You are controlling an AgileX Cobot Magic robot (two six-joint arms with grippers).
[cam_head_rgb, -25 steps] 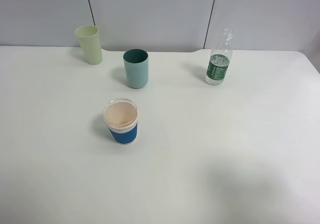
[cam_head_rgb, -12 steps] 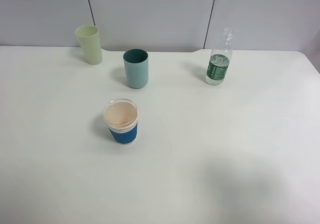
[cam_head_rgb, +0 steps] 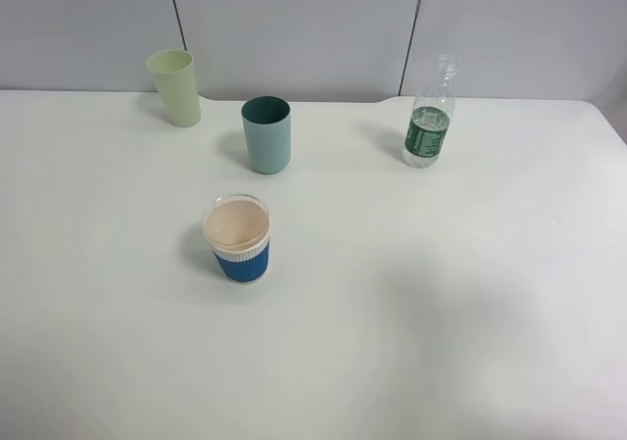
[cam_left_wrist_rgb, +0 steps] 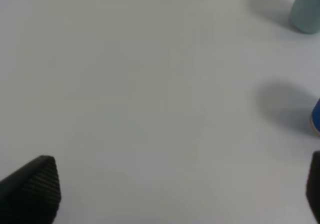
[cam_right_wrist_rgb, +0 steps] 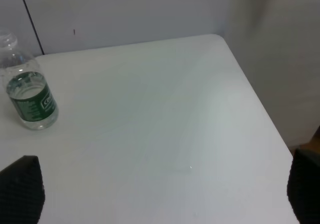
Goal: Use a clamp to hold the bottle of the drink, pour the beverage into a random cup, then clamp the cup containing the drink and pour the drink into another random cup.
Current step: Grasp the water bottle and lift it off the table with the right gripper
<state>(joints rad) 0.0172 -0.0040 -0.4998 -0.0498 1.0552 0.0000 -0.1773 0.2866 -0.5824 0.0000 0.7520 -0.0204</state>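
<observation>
The bottle stands uncapped at the back right of the white table, with the clear beverage inside up to about the top of its green label. The right wrist view shows the bottle well ahead of my right gripper, which is open and holds nothing. The teal cup stands at the back centre-left. The blue-sleeved cup stands nearer the front. My left gripper is open over bare table, with the teal cup and the blue-sleeved cup at the edge of its view. Neither arm shows in the high view.
A pale yellow-green tumbler stands at the back left near the grey wall. The table's right edge and rounded far corner lie ahead of my right gripper.
</observation>
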